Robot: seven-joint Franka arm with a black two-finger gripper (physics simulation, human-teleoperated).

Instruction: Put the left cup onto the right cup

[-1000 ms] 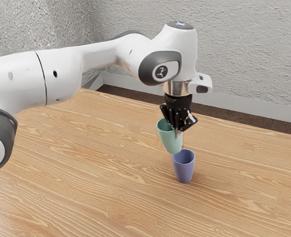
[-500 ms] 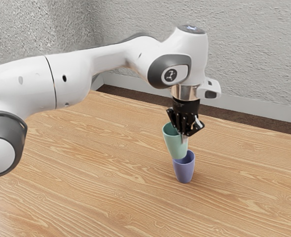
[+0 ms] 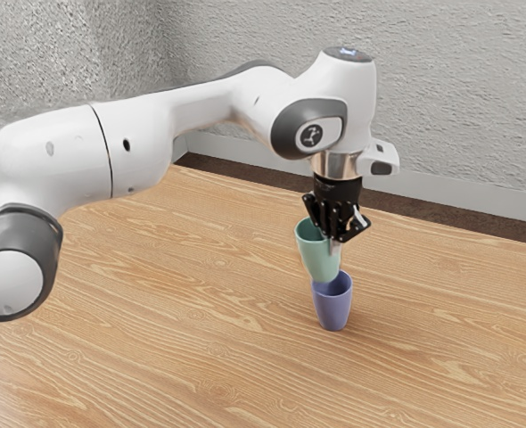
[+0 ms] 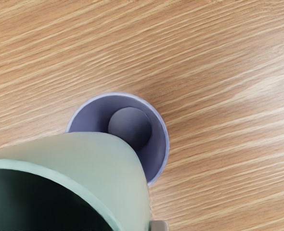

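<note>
Green cup (image 3: 316, 259) — clamped in gripper (image 3: 336, 241); base over purple cup (image 3: 332, 308)

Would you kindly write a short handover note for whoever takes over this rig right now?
Gripper: shut on the green cup, at its rim.
Green cup: off the table, tilted, its base at the mouth of the blue cup. I cannot tell whether they touch.
Blue cup: upright on the table, nothing inside it yet.
Done: green cup picked up and brought over the blue cup.
Left: probably centre and straighten it, lower it in, release, withdraw.
</note>
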